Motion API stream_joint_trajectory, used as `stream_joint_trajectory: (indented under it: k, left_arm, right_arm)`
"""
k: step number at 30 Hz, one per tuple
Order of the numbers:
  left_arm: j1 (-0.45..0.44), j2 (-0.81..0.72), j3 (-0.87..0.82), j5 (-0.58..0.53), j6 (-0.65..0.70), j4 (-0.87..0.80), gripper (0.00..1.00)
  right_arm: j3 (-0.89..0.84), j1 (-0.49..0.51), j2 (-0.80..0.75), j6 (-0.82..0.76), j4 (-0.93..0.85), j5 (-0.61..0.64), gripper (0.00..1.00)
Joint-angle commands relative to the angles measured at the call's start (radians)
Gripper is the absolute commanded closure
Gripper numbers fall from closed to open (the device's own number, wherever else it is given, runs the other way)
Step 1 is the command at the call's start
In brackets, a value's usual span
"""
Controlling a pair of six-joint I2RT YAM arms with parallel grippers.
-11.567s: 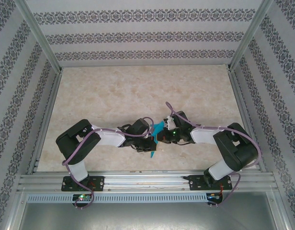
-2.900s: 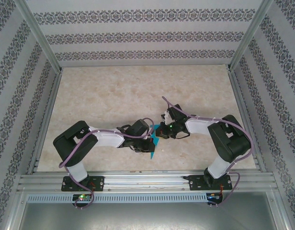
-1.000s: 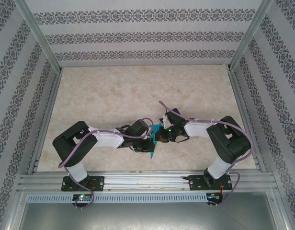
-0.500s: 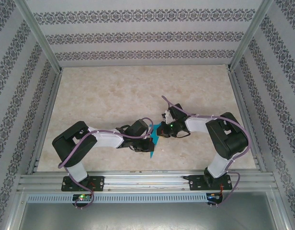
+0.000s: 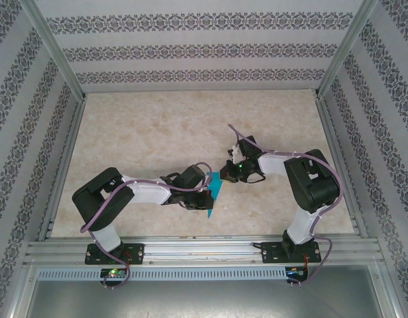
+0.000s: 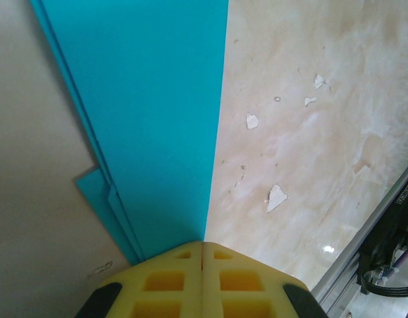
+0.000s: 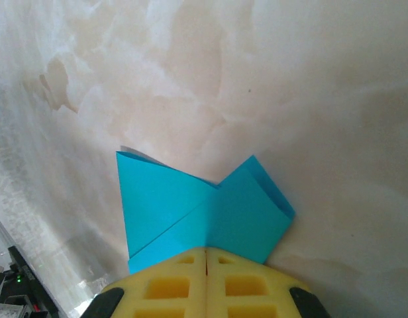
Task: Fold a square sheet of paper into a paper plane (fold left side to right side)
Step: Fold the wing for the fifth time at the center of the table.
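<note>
The teal-blue paper (image 5: 214, 191), folded into a narrow layered shape, lies on the marble table between the two arms, its point towards the near edge. In the left wrist view it is a long strip (image 6: 144, 119) with stacked edges on its left side. In the right wrist view, folded flaps (image 7: 191, 205) meet at a crease. My left gripper (image 5: 204, 197) is shut, its yellow fingertips (image 6: 203, 244) resting on the paper's near end. My right gripper (image 5: 224, 174) is shut too, tips (image 7: 206, 250) on the crease. I cannot tell whether either pinches a layer.
An aluminium rail (image 5: 204, 248) runs along the near edge and shows at the left wrist view's corner (image 6: 379, 228). Patterned walls and frame posts (image 5: 55, 50) enclose the table. White chipped flecks (image 6: 277, 197) mark the surface beside the paper.
My right gripper, still shut, has slid a short way back along the paper. The left arm and the paper have stayed put.
</note>
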Motion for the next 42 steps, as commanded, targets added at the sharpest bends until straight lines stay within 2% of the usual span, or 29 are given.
stream_joint_trajectory:
  k: [1, 25, 31, 36, 38, 40, 42]
  left_arm:
    - [0.003, 0.010, -0.040, -0.010, -0.003, -0.109, 1.00]
    - [0.003, 0.006, -0.039, -0.016, -0.006, -0.103, 1.00]
    - [0.003, 0.002, -0.042, -0.018, -0.011, -0.095, 1.00]
    - [0.003, 0.004, -0.042, -0.019, -0.015, -0.088, 1.00]
    - [0.003, 0.002, -0.043, -0.018, -0.017, -0.084, 1.00]
    - [0.003, 0.002, -0.041, -0.020, -0.018, -0.082, 1.00]
    - [0.003, 0.000, -0.041, -0.021, -0.019, -0.080, 1.00]
  right_arm:
    - [0.035, -0.046, 0.033, -0.036, 0.017, 0.088, 1.00]
    - [0.104, -0.087, 0.038, -0.059, -0.029, 0.071, 1.00]
    - [0.116, -0.094, -0.039, -0.072, -0.067, 0.093, 1.00]
    - [0.083, -0.109, -0.136, -0.086, -0.107, 0.138, 0.85]
    - [0.058, -0.114, -0.179, -0.090, -0.112, 0.138, 0.82]
    - [0.026, -0.115, -0.217, -0.077, -0.104, 0.113, 0.82]
    - [-0.017, -0.108, -0.248, -0.044, -0.064, 0.055, 0.88]
